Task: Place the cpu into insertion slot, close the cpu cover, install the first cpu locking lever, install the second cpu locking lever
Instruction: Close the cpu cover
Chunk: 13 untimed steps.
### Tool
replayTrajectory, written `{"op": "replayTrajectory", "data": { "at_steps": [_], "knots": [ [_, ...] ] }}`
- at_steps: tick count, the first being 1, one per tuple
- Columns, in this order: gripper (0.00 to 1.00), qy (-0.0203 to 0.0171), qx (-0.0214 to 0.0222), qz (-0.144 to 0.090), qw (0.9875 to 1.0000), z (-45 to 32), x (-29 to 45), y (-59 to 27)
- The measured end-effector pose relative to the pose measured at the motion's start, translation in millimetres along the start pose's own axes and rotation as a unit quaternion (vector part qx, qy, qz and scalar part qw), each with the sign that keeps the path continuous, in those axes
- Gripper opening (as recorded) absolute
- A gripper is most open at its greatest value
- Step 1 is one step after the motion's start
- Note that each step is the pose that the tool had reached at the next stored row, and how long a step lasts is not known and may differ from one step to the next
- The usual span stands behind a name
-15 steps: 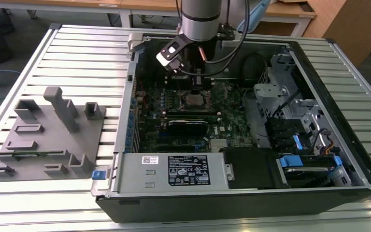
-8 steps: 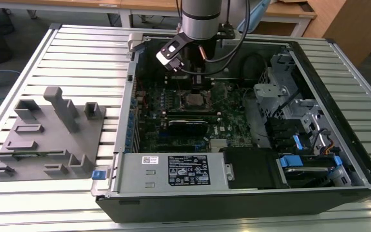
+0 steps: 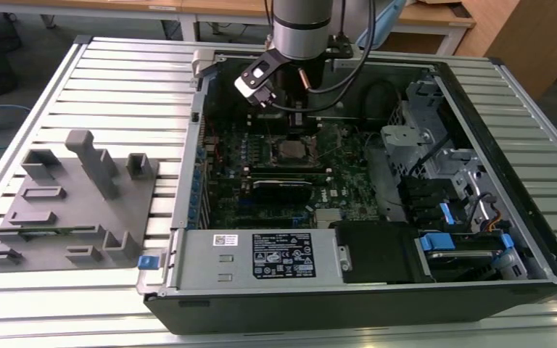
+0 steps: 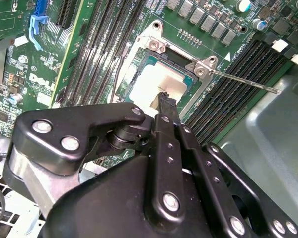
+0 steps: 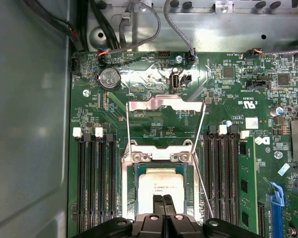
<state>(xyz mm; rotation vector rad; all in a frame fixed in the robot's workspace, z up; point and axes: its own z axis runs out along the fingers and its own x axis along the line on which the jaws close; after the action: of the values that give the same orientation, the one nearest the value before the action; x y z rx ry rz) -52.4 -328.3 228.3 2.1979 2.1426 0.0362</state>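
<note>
Grey fixture tray [image 3: 75,217] sits at the exterior view's left. Mid-case, your cpu [image 5: 161,183] lies in the insertion slot [image 5: 128,193], cpu cover [image 5: 166,105] standing open. Gripper [image 5: 164,199] jaws together over the cpu; touching it, probably. Drive bays [image 3: 434,156] at the right.

tabletop [image 3: 114,80]: slatted metal | open computer case [image 3: 356,310]: lying centre | grey parts fixture [image 3: 90,214]: exterior view's left, beside case
</note>
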Motion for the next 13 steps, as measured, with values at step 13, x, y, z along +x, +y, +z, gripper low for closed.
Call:
{"op": "replayTrajectory", "data": {
  "at_steps": [13],
  "knots": [
    [0.11, 0.0, 0.0, 0.0, 1.0, -5.6, -0.2, 0.4]
  ]
}}
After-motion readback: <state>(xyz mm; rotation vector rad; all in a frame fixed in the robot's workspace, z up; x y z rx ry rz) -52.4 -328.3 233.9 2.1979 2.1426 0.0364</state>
